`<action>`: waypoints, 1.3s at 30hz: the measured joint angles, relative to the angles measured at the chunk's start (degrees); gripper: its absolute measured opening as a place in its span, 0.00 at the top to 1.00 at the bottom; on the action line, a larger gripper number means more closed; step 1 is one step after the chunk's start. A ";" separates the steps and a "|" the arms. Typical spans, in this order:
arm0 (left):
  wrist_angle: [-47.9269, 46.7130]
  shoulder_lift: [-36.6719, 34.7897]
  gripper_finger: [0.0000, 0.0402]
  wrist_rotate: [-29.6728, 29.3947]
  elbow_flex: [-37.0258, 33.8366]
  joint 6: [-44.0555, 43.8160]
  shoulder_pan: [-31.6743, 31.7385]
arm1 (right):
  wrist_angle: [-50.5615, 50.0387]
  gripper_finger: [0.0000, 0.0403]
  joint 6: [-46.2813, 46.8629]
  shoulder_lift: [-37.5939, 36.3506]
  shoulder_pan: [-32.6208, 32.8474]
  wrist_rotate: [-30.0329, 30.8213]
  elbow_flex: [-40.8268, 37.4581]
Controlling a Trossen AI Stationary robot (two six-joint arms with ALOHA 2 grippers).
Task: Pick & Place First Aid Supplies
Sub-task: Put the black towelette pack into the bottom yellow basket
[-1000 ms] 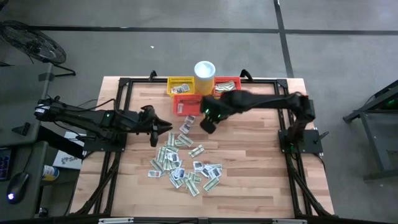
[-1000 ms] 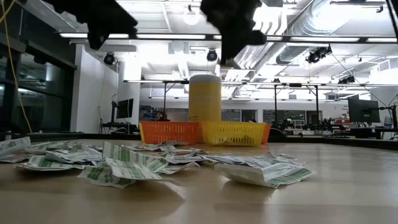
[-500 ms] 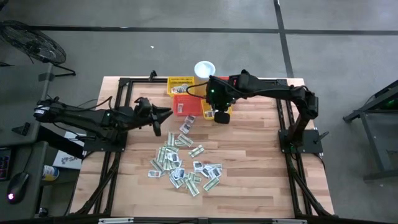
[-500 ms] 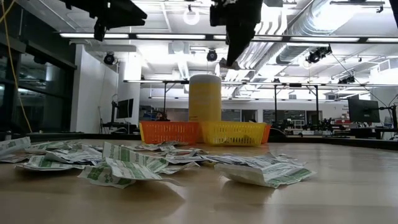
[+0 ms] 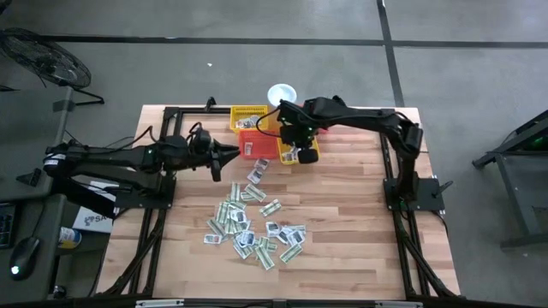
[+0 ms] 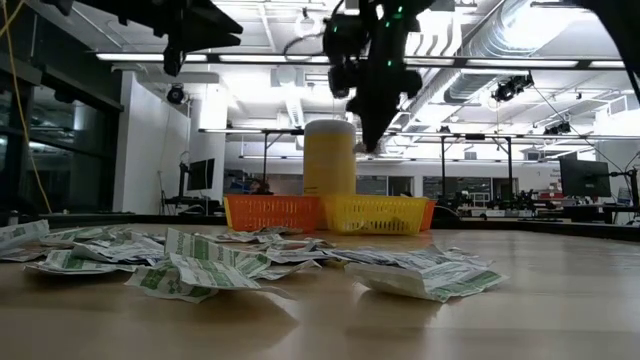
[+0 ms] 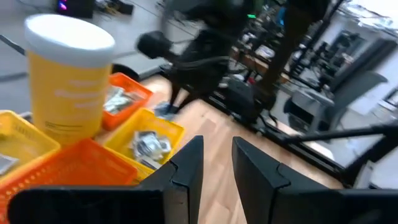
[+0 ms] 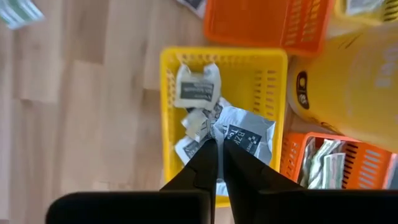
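Sachets [image 5: 253,222] lay scattered across the centre of the table [image 5: 351,231]. Left of frame centre, the left hand [image 5: 224,155] hovered, fingers slightly parted and empty. Right of it, the right hand [image 5: 301,154] hung almost closed over a yellow basket [image 8: 261,68] holding packets [image 8: 247,138].

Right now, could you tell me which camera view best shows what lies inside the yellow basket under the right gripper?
The right wrist view: it looks straight into the yellow basket, showing its packets. The high view has it partly hidden by the right gripper; the low view shows only its side wall.
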 joint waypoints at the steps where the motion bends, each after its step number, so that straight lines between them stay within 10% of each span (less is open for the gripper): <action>1: -0.30 0.02 0.79 0.84 0.00 -0.03 -0.02 | -0.10 0.96 -0.45 0.66 -0.43 0.02 0.00; 22: -6.16 3.96 0.79 8.69 0.00 -5.69 -0.18 | -2.75 0.75 -2.25 5.04 -2.25 3.37 0.09; 39: -12.07 3.08 0.79 18.00 -0.02 -6.72 -0.18 | 18.90 0.65 26.44 5.04 5.30 -10.15 0.09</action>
